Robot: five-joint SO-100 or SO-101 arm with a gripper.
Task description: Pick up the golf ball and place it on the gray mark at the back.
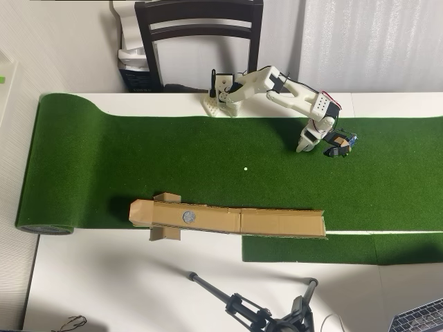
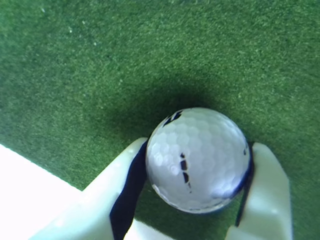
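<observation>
The white dimpled golf ball (image 2: 197, 160) sits between my two white fingers (image 2: 112, 192) in the wrist view, both touching its sides, with its shadow on the green turf (image 2: 100, 75) just behind it. My gripper (image 2: 199, 146) is shut on it. In the overhead view my gripper (image 1: 322, 146) is low over the turf at the right, and the ball is hidden under it. The round gray mark (image 1: 189, 216) lies on a cardboard strip (image 1: 277, 223) at the lower middle, far to the left of the gripper.
The turf mat (image 1: 173, 159) ends in a roll (image 1: 45, 228) at the left. A tiny white dot (image 1: 245, 168) lies mid-turf. A dark chair (image 1: 199, 28) stands behind the arm's base (image 1: 220, 104). A tripod (image 1: 256, 308) and a laptop corner (image 1: 422, 318) are at the bottom.
</observation>
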